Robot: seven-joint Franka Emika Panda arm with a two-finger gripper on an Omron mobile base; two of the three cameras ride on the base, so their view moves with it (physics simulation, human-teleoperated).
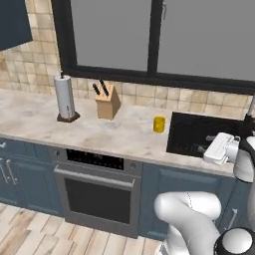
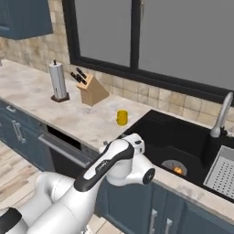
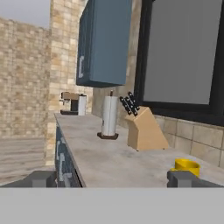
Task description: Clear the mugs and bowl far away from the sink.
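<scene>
The yellow mug (image 1: 159, 124) stands upright on the beige marble table (image 1: 114, 132), just beside the left rim of the black recessed sink (image 1: 199, 134), with open surface between it and the wooden knife block (image 1: 107, 102). The gripper (image 3: 113, 178) hangs at the table's front edge with its jaws wide apart, holding nothing. A paper towel roll (image 1: 64, 97) stands further left.

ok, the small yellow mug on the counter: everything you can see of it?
The small plain yellow mug is a short cylinder, glossy like glazed ceramic, uniformly yellow. It stands upright, mouth up, on the beige marble counter, just left of the black recessed sink and apart from its edge. The wooden knife block sits further left. Nothing touches it except the counter. Its handle can't be made out. The hand view shows its open rim.
</scene>
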